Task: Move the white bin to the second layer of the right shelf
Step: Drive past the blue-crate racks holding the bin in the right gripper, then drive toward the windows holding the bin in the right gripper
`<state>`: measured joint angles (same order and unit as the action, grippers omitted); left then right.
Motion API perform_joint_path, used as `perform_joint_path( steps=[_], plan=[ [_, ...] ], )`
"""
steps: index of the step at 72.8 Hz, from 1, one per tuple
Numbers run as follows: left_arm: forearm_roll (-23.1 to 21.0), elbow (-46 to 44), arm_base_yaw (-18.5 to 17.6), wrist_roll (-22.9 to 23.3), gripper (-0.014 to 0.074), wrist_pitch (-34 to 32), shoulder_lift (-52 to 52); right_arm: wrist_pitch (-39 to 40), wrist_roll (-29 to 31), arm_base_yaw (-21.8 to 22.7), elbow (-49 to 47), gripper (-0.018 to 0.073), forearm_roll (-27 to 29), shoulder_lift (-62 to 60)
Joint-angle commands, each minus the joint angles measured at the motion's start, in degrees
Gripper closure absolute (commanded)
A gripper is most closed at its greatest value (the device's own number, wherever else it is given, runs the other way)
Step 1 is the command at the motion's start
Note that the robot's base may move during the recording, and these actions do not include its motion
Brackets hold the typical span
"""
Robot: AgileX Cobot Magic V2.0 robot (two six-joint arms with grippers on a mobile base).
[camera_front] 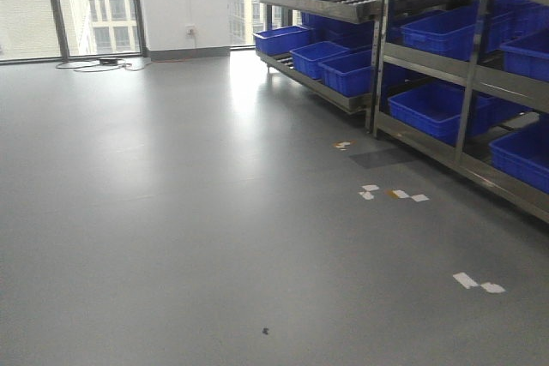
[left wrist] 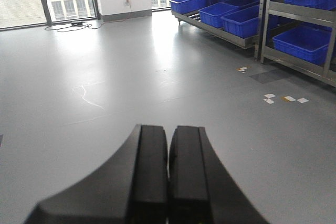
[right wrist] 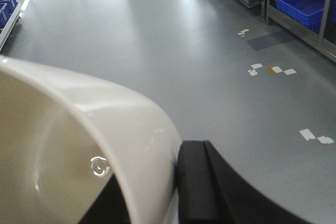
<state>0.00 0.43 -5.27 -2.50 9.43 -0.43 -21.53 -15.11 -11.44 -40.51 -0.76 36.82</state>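
**White bin clamped in R claw; racks on right side of frame**

R wrist view: white bin (right wrist: 79, 114) fills lower left of frame. Its cream inside faces the cam, and the thin rim arcs from left edge down to bottom centre. R claw (right wrist: 152, 166) is clamped on the bin wall. One black finger (right wrist: 202, 182) sits outside the wall, touching it just right of the rim. The other shows as a dark shape inside the bin at the bottom edge. Gray floor (right wrist: 173, 40) lies beyond the rim.

L wrist view: L claw (left wrist: 168, 135) is at bottom centre, closed. Its two black fingers (left wrist: 149, 177) are pressed side by side w/ nothing between them.

Front view: steel racks (camera_front: 379, 57) run from upper centre to the right edge. Blue crates (camera_front: 437, 109) sit on several levels, and a roller track shows on the upper level near top centre. White tape marks (camera_front: 369, 188) are on the floor in front of the racks, centre-right and lower right. A black cable (camera_front: 94, 63) lies by the windows (camera_front: 69, 6), upper left.
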Motion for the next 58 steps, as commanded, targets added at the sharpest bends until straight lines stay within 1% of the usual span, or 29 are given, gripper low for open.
perform_joint_path(
  steps=[1,58],
  plan=[
    [0.0,2.1,-0.3,0.3,0.0512,-5.0,-0.8,5.8,0.1,0.4,-1.8,0.0504,-0.4,0.2],
    [0.0,2.1,-0.3,0.3,0.0512,-5.0,-0.8,5.8,0.1,0.4,-1.8,0.0504,-0.4,0.2]
  ],
)
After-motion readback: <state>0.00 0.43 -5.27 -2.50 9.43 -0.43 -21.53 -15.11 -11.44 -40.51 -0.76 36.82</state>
